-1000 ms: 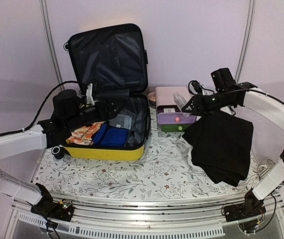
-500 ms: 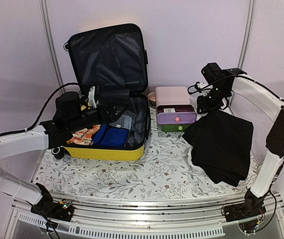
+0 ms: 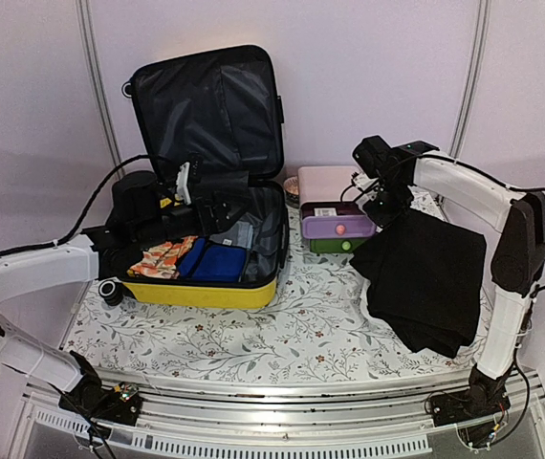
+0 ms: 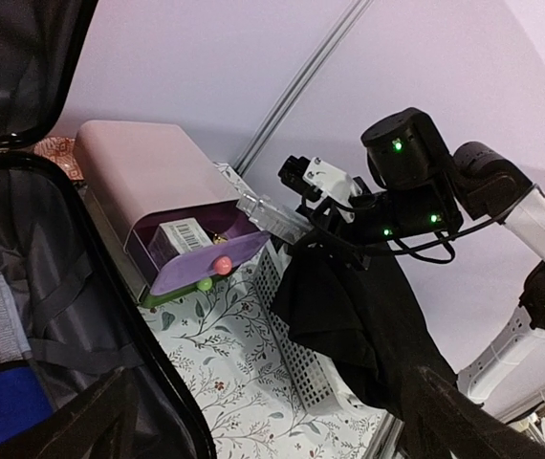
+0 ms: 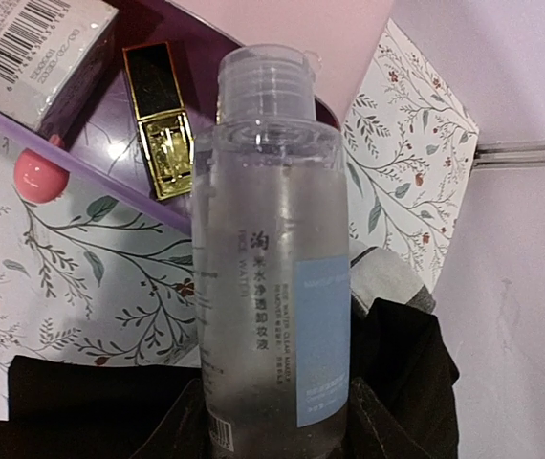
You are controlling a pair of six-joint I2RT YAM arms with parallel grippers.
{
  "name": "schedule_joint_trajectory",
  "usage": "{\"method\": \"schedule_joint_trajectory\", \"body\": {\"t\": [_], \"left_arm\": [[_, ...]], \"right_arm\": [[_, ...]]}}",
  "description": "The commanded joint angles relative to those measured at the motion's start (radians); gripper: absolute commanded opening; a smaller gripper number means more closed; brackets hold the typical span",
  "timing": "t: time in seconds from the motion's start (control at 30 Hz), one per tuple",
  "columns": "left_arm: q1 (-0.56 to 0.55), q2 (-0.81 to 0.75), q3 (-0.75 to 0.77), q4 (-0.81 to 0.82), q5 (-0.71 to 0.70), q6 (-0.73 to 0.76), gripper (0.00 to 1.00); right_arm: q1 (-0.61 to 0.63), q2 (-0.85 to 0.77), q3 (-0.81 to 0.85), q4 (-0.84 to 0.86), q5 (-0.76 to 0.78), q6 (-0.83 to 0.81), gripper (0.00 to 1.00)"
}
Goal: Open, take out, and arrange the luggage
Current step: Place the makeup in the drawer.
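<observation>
The yellow luggage point(image 3: 201, 292) lies open at the left with its black-lined lid point(image 3: 206, 105) standing upright. Inside lie an orange patterned cloth point(image 3: 163, 256), a blue item point(image 3: 213, 261) and a grey packet point(image 3: 235, 234). My left gripper point(image 3: 229, 208) hovers over the open case, its jaws wide open and empty point(image 4: 282, 445). My right gripper point(image 3: 378, 203) is shut on a clear bottle point(image 5: 268, 258) with a pale blue label. It holds the bottle's cap end over the open purple drawer point(image 5: 110, 105) of the pink-and-green drawer box point(image 3: 335, 222).
The drawer holds a barcoded box point(image 5: 24, 53) and a gold-and-black case point(image 5: 163, 134). A black cloth point(image 3: 425, 277) drapes over the white mesh basket point(image 4: 296, 325) at the right. A floral mat point(image 3: 292, 325) covers the table. A small round item point(image 3: 292, 189) sits behind the case.
My right arm has turned and come lower by the drawer box, carrying the bottle. My left gripper has shifted slightly right over the case.
</observation>
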Motion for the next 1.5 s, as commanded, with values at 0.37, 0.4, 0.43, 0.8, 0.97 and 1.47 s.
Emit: {"method": "schedule_joint_trajectory", "body": {"t": [0.37, 0.4, 0.43, 0.8, 0.97, 1.47], "left_arm": [[0.028, 0.018, 0.023, 0.021, 0.067, 0.008, 0.98], [0.028, 0.019, 0.022, 0.023, 0.071, 0.008, 0.98], [0.029, 0.018, 0.021, 0.025, 0.073, 0.007, 0.98], [0.037, 0.004, 0.001, 0.039, 0.078, -0.003, 0.98], [0.043, -0.004, -0.003, 0.037, 0.076, -0.003, 0.98], [0.052, -0.020, -0.023, 0.041, 0.079, -0.010, 0.98]], "right_arm": [[0.018, -0.087, -0.115, 0.306, 0.189, -0.498, 0.26], [0.023, -0.103, -0.139, 0.347, 0.181, -0.574, 0.26], [0.025, -0.116, -0.167, 0.386, 0.172, -0.635, 0.26], [0.029, -0.124, -0.220, 0.548, 0.115, -0.963, 0.24], [0.023, -0.110, -0.223, 0.555, 0.097, -1.026, 0.24], [-0.015, -0.055, -0.222, 0.534, 0.093, -1.104, 0.27]]}}
